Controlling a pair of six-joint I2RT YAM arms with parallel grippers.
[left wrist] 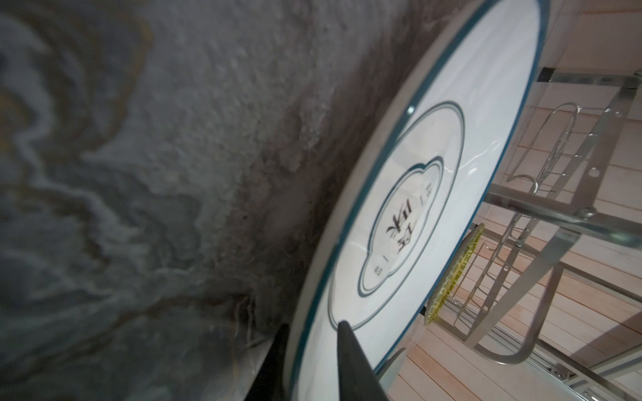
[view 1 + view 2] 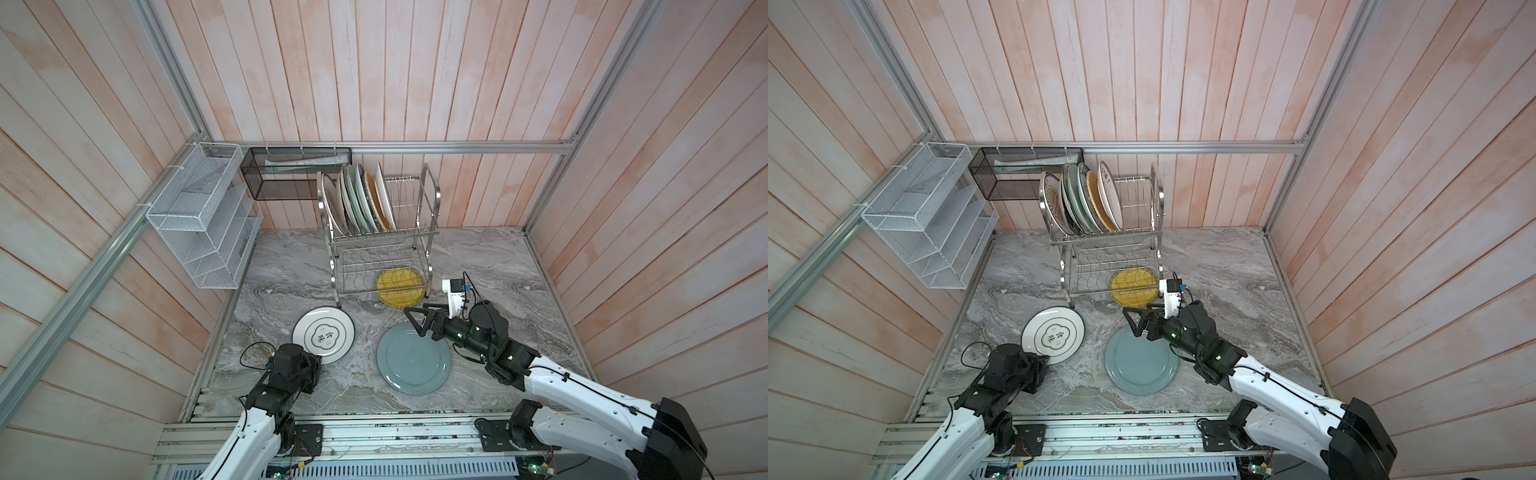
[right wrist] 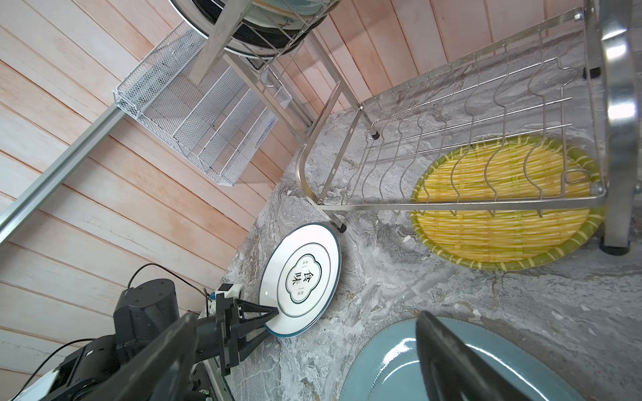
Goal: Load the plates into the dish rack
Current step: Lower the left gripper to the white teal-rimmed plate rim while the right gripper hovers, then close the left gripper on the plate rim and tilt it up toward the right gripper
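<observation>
A white plate with a green quatrefoil print point(image 2: 324, 334) point(image 2: 1052, 334) point(image 3: 302, 277) lies on the marble table. My left gripper point(image 1: 312, 326) point(image 3: 274, 317) is closing on its near rim, one finger above and one below. To its right lies a grey-blue plate point(image 2: 413, 361) point(image 2: 1140, 361) point(image 3: 382, 375). My right gripper point(image 2: 415, 322) point(image 2: 1131, 322) hovers open over that plate's far edge, holding nothing. A yellow woven-pattern plate point(image 2: 401, 286) point(image 3: 503, 222) lies flat under the lower tier of the dish rack point(image 2: 430, 195) point(image 2: 1158, 195). Several plates point(image 2: 361, 199) point(image 2: 1084, 199) stand in its upper tier.
A white mesh organiser point(image 2: 199, 220) hangs on the left wall and a black mesh basket point(image 2: 291, 174) on the back wall behind the rack. Wood-panel walls close in three sides. An aluminium rail point(image 2: 374, 436) runs along the table's front.
</observation>
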